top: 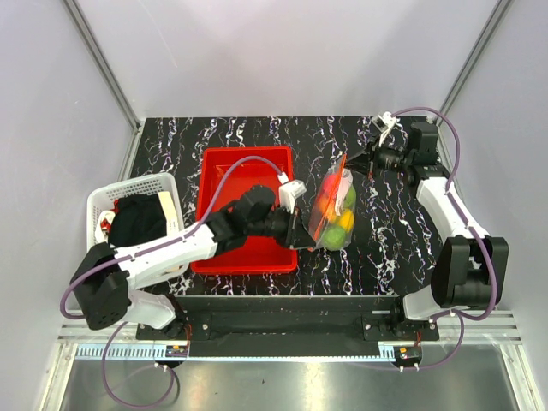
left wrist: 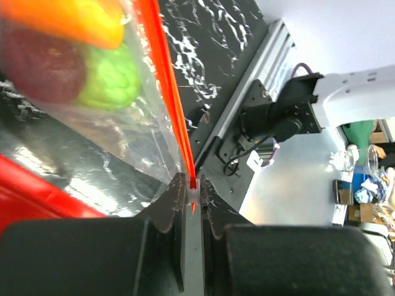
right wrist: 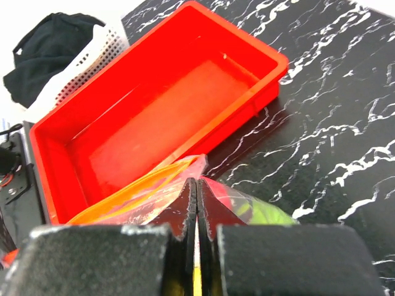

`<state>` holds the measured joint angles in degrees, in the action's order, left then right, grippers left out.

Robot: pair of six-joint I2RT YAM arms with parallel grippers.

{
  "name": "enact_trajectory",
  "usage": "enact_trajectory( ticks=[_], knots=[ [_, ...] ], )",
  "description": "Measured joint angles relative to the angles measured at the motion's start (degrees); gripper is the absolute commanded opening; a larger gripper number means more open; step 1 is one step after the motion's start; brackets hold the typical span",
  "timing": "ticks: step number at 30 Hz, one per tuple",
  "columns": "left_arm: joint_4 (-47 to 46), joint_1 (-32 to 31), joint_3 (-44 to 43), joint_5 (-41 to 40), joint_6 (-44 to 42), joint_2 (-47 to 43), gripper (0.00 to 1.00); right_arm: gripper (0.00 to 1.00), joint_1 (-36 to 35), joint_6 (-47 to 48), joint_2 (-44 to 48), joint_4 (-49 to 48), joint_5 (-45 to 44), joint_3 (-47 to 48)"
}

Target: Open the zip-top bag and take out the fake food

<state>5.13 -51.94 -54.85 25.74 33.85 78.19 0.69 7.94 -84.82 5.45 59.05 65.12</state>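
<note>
Pinching zip-top bag (left wrist: 139, 126) strip, left tool (left wrist: 192, 186): wrist view and top external view.

The left arm (top: 171, 248) stretches from the lower left of the frame toward the centre. There the left gripper (top: 300, 229) has its fingers clamped together on the edge of the zip-top bag (top: 336, 210). The right arm (top: 449, 205) climbs the right side and folds leftward near the upper right. The right gripper (top: 354, 161) pinches the bag's top, its fingers almost touching.
</note>
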Motion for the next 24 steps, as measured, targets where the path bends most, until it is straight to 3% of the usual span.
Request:
enact_trajectory(
  ticks=[2,3,4,8,14,20,24],
  knots=[
    [-2.82,-1.92,2.03,-1.73,1.53,-0.79,0.10,0.00,-0.20,-0.07,-0.02,0.39,0.42,0.00],
    [-3.74,-2.51,2.62,-2.36,2.12,-0.90,0.19,0.00,-0.26,-0.09,-0.13,0.42,0.79,0.02],
    [-4.24,-2.86,2.89,-2.82,2.49,-0.92,0.38,0.00,-0.26,-0.07,-0.15,0.39,1.07,0.02],
    [-1.55,-3.30,1.66,-3.74,2.36,-0.74,0.67,0.00,0.07,0.63,-0.20,-0.98,1.03,0.02],
    [5.29,1.07,-8.31,-4.37,0.28,1.40,0.73,0.00,0.57,2.19,-0.20,-1.62,2.29,0.02],
    [8.39,9.14,-20.06,-4.70,-2.71,5.77,0.68,0.00,0.57,3.02,-0.20,-1.57,4.17,0.02],
    [9.68,9.84,-24.30,-4.55,-4.15,10.10,0.65,0.00,0.57,3.34,-0.20,-1.55,4.61,0.02]
  ],
)
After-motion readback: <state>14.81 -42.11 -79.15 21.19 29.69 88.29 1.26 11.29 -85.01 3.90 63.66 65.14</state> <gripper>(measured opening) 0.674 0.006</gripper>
